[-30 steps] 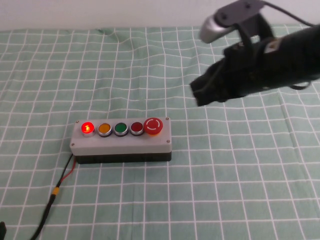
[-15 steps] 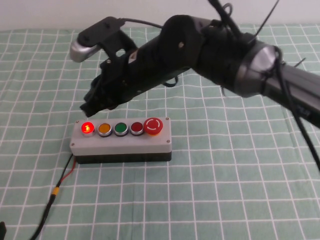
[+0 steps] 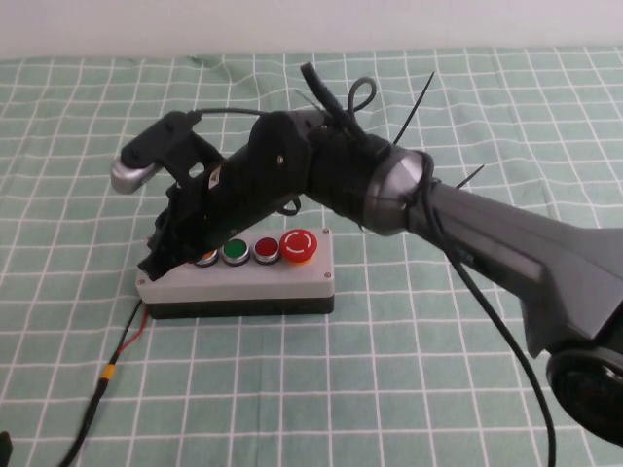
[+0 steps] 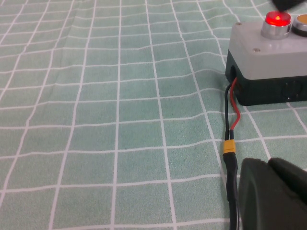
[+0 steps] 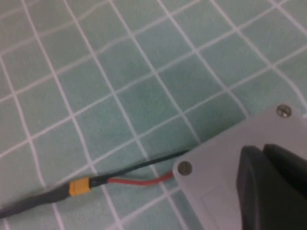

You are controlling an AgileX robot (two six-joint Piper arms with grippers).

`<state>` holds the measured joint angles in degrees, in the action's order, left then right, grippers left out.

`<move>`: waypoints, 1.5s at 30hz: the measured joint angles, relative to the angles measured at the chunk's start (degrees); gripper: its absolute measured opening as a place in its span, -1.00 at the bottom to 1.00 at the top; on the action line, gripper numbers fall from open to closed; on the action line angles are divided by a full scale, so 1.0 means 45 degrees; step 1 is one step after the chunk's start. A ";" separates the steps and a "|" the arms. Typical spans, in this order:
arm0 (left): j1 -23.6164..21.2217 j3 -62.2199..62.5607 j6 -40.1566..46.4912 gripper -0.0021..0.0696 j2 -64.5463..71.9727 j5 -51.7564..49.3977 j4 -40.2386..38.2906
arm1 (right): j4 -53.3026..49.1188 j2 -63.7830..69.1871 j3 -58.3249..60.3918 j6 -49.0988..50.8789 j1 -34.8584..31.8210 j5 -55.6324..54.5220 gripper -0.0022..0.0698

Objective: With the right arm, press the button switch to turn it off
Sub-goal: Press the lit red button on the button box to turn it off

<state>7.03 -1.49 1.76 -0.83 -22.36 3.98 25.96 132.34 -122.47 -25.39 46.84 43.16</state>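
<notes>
**Right gripper** point(image 3: 161, 256): extended across the counter point(image 3: 458, 389) and poised over the left end of the switch box point(image 3: 243, 284), tip low above the lid. Its fingers point(image 5: 252, 182) read as together (one dark block with a seam in the right wrist view).

**Left gripper** point(image 4: 269, 165): low on the counter off the box's left end, near the cable point(image 4: 231, 120). Its fingers likewise look together, holding nothing.

**Task item:** the red button point(image 4: 277, 19), leftmost in the row, just beside the orange button point(image 3: 205, 259). From above it is hidden under the arm. The left wrist view shows it lit, so the switch is judged not yet off. Whether the tip touches the cap cannot be told.

**Recommendation for the press:**
- Come straight down on the cap's centre with no sideways drift. The orange button is close enough that a slanted push could catch both.
- Push firmly but briefly. The button sits at the box's end, and an off-centre load may tip or slide the box on the cloth.
- Confirm by the lamp going dark, then lift clear vertically.
</notes>
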 joint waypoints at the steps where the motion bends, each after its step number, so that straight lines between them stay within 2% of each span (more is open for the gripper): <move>1: 0.0000 0.0000 0.0000 -0.95 0.0000 0.0000 0.0000 | -0.0001 0.0212 0.0000 0.0000 0.0000 -0.0055 -0.97; 9: 0.0000 0.0000 0.0000 -0.95 0.0000 0.0000 0.0000 | -0.0098 -0.0142 -0.0143 0.0476 -0.0006 -0.0618 -0.97; 18: 0.0000 0.0000 0.0000 -0.95 0.0000 0.0000 0.0000 | -0.2258 -0.3802 -0.0165 0.0669 -0.0006 0.0122 -0.97; 21: 0.0000 0.0000 0.0000 -0.95 0.0000 0.0000 0.0000 | -0.3550 -0.5172 -0.0153 0.2521 -0.0059 0.0852 -0.97; 26: 0.0000 0.0000 0.0000 -0.95 0.0000 0.0000 0.0000 | -0.7210 -0.7521 0.0861 0.6119 -0.0135 0.0952 -0.97; 32: 0.0000 0.0000 0.0000 -0.95 0.0000 0.0000 0.0000 | -0.9426 -1.0708 0.4282 0.8601 -0.0164 0.0254 -0.97; 40: 0.0000 0.0000 0.0000 -0.95 0.0000 0.0000 0.0000 | -0.9455 -1.5647 1.1192 1.0205 -0.0184 -0.1467 -0.97; 45: 0.0000 0.0000 0.0000 -0.95 0.0000 0.0000 0.0000 | -0.9490 -1.9122 1.4948 1.0426 -0.0184 -0.2521 -0.97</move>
<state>7.03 -1.49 1.76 -0.83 -22.36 3.98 -16.75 46.29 -55.20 21.53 46.01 31.82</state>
